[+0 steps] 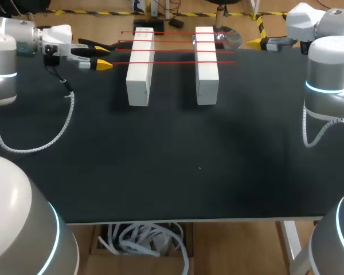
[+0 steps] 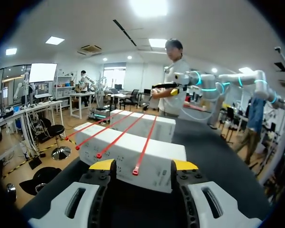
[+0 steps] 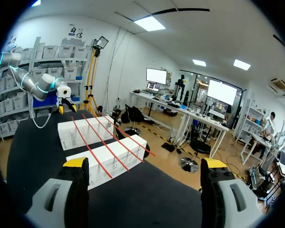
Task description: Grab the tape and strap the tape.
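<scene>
Left gripper (image 2: 143,165) part open, empty, just beside the left white block (image 1: 140,69). Four red tapes (image 1: 178,50) lie across that block and on to the second block (image 1: 206,66). Right gripper (image 3: 145,164) spread, empty, well apart from the left white block. Risks: the thin tape slips the pinch, the fingers catch a neighbouring tape, or they shove the block.

My left gripper (image 1: 103,57) hovers over the table's (image 1: 172,166) far left side, fingers parted, pointing inward. My right gripper (image 1: 257,42) hangs at its far right corner, fingers spread wide, also pointing inward.
</scene>
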### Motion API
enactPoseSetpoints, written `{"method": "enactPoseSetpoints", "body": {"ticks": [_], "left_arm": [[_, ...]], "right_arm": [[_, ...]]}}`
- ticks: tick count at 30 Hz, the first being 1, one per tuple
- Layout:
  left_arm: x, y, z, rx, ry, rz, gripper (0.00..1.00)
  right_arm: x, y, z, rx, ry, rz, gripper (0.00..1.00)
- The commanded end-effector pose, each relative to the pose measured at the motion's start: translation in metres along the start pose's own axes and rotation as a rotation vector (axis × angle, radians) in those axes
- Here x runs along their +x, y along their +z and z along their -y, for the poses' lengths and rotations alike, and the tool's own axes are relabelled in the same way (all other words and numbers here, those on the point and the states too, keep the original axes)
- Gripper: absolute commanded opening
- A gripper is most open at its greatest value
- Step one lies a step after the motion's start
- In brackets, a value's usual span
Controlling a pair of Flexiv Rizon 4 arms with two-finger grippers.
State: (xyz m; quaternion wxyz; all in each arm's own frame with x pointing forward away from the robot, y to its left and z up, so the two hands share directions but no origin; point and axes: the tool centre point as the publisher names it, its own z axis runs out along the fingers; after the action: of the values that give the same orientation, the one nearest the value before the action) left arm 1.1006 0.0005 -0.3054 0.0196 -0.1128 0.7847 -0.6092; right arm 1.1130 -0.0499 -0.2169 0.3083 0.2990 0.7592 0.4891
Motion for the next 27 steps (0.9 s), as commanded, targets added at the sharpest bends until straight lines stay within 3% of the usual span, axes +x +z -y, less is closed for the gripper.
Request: {"method": "enactPoseSetpoints", "body": {"ticks": [1,27], "left_arm": [[-0.008,0.008,-0.006,0.018,0.002,-0.062,0.49],[-0.007,0.011,-0.021,0.051,-0.02,-0.1,0.43]], "right_arm": [[0.0,0.0,0.0,0.001,0.001,-0.001,1.0],[0.0,0.0,0.0,0.001,0.001,-0.001,1.0]]}}
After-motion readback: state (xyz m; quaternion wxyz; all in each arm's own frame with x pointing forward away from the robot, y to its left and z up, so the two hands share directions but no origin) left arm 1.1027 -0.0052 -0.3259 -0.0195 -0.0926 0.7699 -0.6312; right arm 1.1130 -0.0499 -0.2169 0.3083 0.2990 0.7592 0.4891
